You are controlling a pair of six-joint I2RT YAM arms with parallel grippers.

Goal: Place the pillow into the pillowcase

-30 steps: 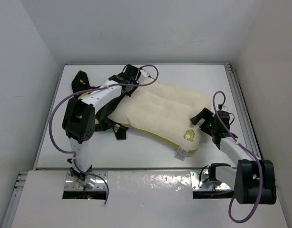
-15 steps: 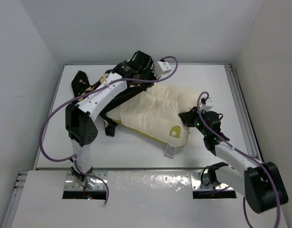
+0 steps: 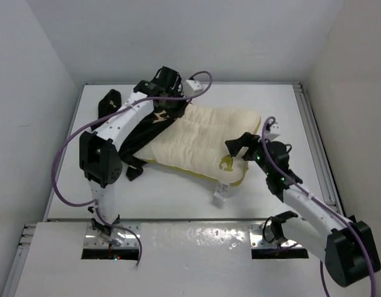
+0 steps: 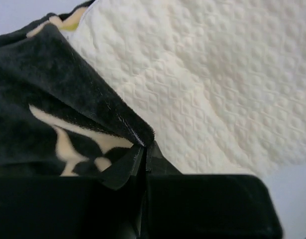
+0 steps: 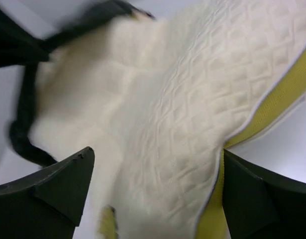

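**Hem clamped, corner straddled**

Top: the pillow (image 3: pixel 202 139) is laid at the middle of the table (image 3: pixel 274 99), its left end touched by the pillowcase (image 3: pixel 135 147) toward the far-left corner.
Left wrist: the left gripper (image 4: pixel 145 149) is clamped on the pillowcase's edge.
Right wrist: the right gripper (image 5: pixel 155 191) is spread around the pillow's corner.

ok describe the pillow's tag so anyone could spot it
Find the cream pillow on the white table. At its near corner, below the yellow logo, a tag pokes out. It is small and white, unlike the yellow band beside it.

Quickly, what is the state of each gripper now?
Left gripper: closed on the pillowcase edge.
Right gripper: open, the pillow between its jaws.
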